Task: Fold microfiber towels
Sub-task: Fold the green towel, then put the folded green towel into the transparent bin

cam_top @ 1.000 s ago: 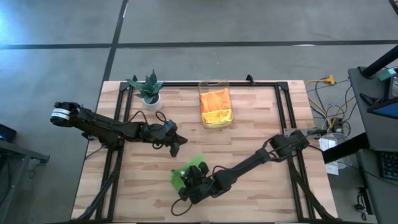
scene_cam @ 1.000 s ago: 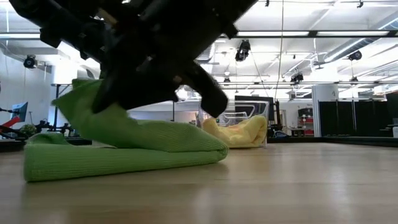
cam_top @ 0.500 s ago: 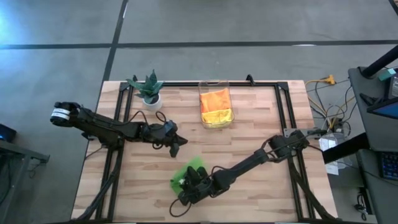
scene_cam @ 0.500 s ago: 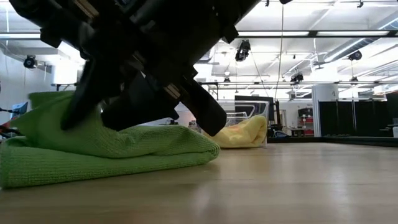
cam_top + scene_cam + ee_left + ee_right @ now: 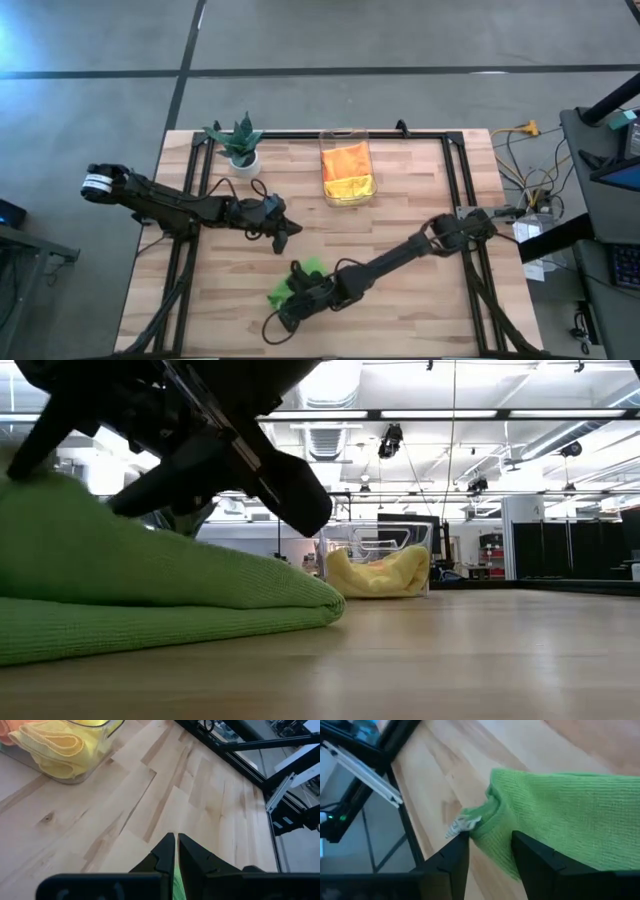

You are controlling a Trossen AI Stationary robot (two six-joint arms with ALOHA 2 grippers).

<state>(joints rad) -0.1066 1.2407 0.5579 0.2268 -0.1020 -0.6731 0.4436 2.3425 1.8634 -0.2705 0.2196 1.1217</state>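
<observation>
A lime green microfiber towel (image 5: 284, 291) lies folded on the table near its front edge, and it fills the left of the low view (image 5: 150, 590). My right gripper (image 5: 288, 308) hangs over the towel's near-left end with its fingers open. In the right wrist view the fingers (image 5: 490, 852) flank a towel corner bearing a white label (image 5: 465, 823). My left gripper (image 5: 283, 233) is shut and empty, held above the table left of centre (image 5: 176, 845). An orange and a yellow towel lie folded in a clear bin (image 5: 347, 172). My right gripper comes at the green towel slanting down from the table's right. Its open fingers (image 5: 454, 855) stand on either side of the folded edge next to the label corner (image 5: 485, 827). Whether either finger touches the cloth, I cannot tell. The towel's upper layer is humped up at one end.
A small potted plant (image 5: 240, 145) stands at the far left. The clear bin (image 5: 375, 565) sits at the far middle. A black frame (image 5: 455, 170) runs along the table's far and side edges. Bare wood lies right of the green towel.
My right gripper has opened and let go of the green towel's raised layer, then risen a little and shifted toward the table's near-left. That layer still humps up over the layer beneath it. The whole towel has slid toward the near-left edge.
</observation>
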